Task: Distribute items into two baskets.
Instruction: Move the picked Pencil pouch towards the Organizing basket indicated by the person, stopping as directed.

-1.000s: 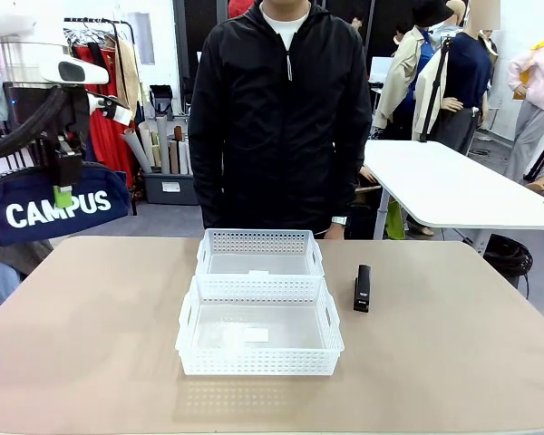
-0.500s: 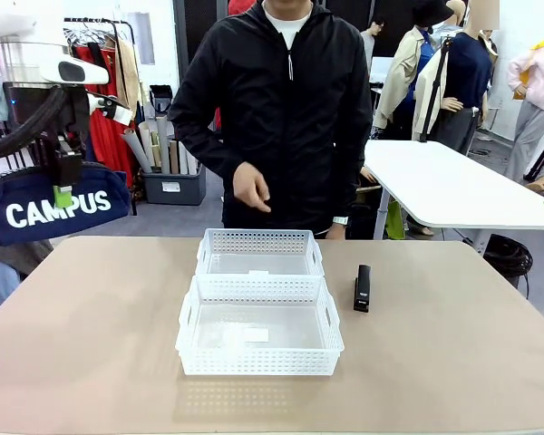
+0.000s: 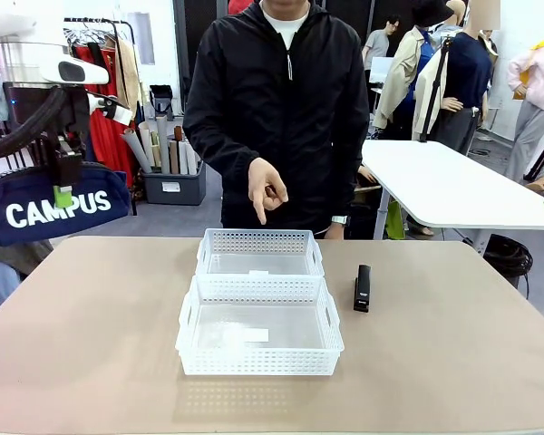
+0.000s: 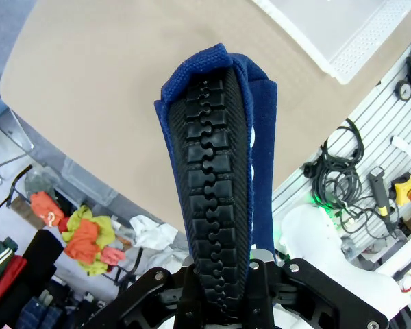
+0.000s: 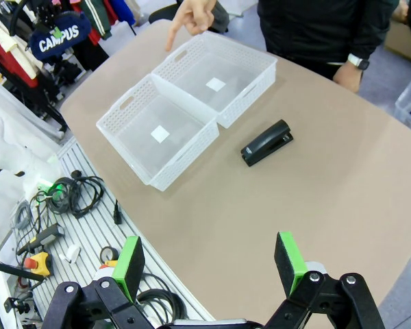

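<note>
Hanging at the upper left of the front view, the pouch [image 3: 50, 208] is held well clear of the desk [image 3: 91, 344], near the desk's left edge. The left fingers [image 3: 63, 194] are closed on its top edge, and its white "CAMPUS" print faces the camera. In the left wrist view a black toothed strip on the pouch runs up the middle of the frame from between those fingers.

At the centre of the front view the 2 baskets sit on the desk, touching along their long sides. The near basket [image 3: 254, 359] is lower in the frame and the far basket [image 3: 258, 242] is directly behind it. Each has a small white label on its floor.

Just right of them, beside the line where they meet but not touching either, lies the stapler [image 3: 363, 288]. The person's hand [image 3: 266, 188] hangs above the far basket with 1 finger pointing down.

At the bottom of the right wrist view the right fingers [image 5: 288, 262] are spread wide, holding nothing above the desk.
</note>
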Available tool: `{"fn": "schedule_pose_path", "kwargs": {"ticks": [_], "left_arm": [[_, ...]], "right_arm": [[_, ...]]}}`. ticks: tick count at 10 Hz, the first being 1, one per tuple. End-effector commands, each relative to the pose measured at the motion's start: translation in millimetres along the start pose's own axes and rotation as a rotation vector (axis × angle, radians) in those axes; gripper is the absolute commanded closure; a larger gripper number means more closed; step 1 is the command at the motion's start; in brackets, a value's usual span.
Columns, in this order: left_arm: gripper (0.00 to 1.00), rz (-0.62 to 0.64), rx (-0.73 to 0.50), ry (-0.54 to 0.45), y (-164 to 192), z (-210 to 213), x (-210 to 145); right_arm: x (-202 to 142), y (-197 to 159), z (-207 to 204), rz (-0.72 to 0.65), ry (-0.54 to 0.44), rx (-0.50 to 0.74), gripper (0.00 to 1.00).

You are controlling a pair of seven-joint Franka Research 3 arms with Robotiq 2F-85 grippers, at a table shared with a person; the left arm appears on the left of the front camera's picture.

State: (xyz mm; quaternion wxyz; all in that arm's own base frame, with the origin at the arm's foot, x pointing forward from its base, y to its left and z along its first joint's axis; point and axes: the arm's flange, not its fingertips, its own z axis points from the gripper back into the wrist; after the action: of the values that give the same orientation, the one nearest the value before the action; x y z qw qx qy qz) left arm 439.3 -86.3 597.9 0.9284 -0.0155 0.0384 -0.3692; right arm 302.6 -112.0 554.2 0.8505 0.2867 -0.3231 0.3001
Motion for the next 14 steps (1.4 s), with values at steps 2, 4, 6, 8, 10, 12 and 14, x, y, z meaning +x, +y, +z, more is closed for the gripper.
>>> {"fn": "schedule_pose_path", "kwargs": {"ticks": [2, 4, 6, 8, 10, 12, 14], "left_arm": [[1.0, 0.005, 0.002, -0.004, 0.1, 1.8, -1.8], [1.0, 0.005, 0.002, -0.004, 0.1, 1.8, -1.8], [1.0, 0.005, 0.002, -0.004, 0.1, 1.8, -1.8], [1.0, 0.005, 0.002, -0.004, 0.1, 1.8, -1.8], [1.0, 0.005, 0.002, -0.004, 0.1, 1.8, -1.8], [1.0, 0.005, 0.002, -0.004, 0.1, 1.8, -1.8], [1.0, 0.005, 0.002, -0.004, 0.1, 1.8, -1.8]], "right_arm": [[1.3, 0.4, 0.7, 0.012, -0.008, 0.008, 0.0], [1.3, 0.4, 0.7, 0.012, -0.008, 0.008, 0.0], [1.3, 0.4, 0.7, 0.012, -0.008, 0.008, 0.0], [1.3, 0.4, 0.7, 0.012, -0.008, 0.008, 0.0], [1.3, 0.4, 0.7, 0.012, -0.008, 0.008, 0.0], [1.3, 0.4, 0.7, 0.012, -0.008, 0.008, 0.0], [1.3, 0.4, 0.7, 0.012, -0.008, 0.008, 0.0]]}}
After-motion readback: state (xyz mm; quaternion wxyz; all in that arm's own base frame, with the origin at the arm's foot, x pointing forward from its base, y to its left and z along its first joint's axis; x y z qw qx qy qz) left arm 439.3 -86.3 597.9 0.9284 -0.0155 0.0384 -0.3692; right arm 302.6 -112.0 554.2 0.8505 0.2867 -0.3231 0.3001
